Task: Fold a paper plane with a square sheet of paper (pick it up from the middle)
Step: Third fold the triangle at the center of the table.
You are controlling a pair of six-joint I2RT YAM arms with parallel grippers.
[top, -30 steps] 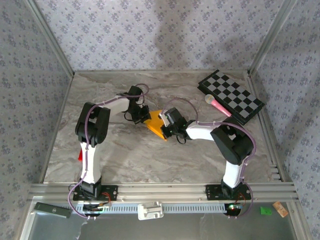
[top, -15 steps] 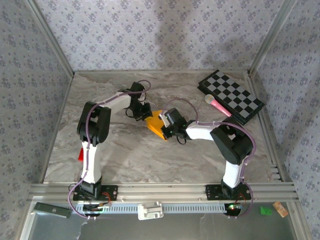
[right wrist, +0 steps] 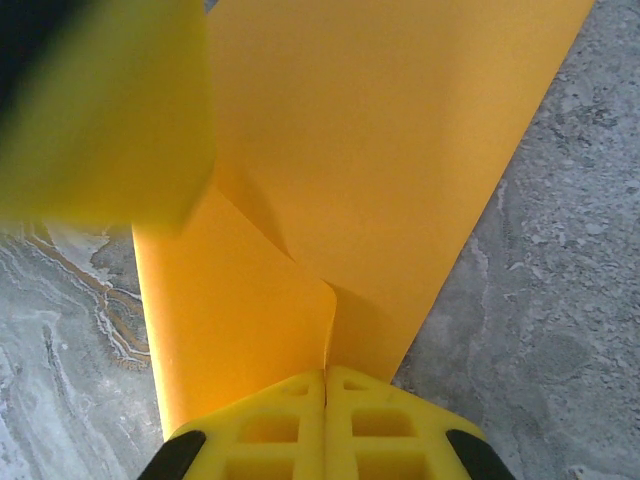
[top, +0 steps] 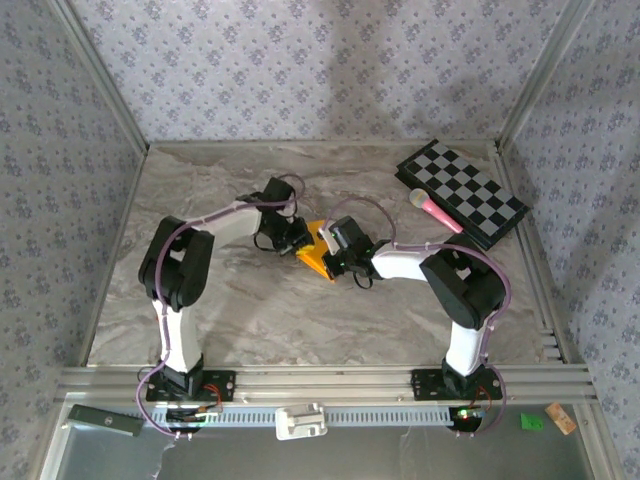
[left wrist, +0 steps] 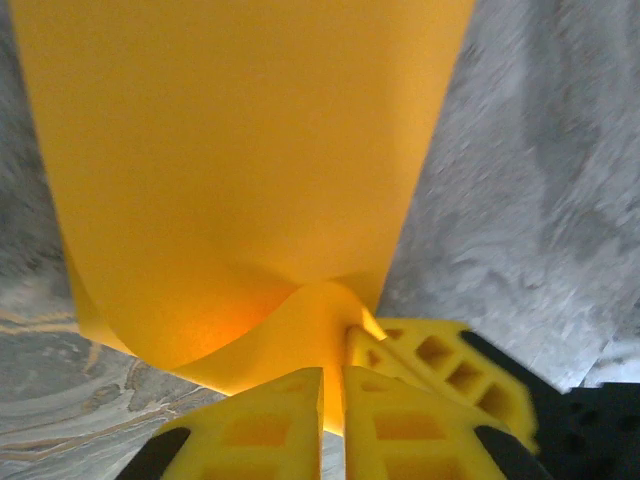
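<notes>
- The left gripper (top: 299,243) hangs over the middle of the marble desk (top: 250,310), well to the left of the checkered board (top: 462,192). In its wrist view the yellow fingers (left wrist: 265,425) are drawn to a thin slit and hover over the near edge of the paper, which bulges up just ahead of them.
- The sheet of paper (top: 316,260) lies between the two grippers, also well left of the board. It is orange-yellow and partly doubled over, so from above it reads as a wedge rather than a square. One flap curls up off the desk in both wrist views.
- The right gripper (top: 326,244) is just beside the left one, on the side nearer the board. Its fingers (right wrist: 270,430) are pressed together on a raised fold of the paper. The blurred yellow shape at the upper left of that view is a finger of the left gripper.
- A pink-handled microphone (top: 432,211) lies alongside the board's left edge.
</notes>
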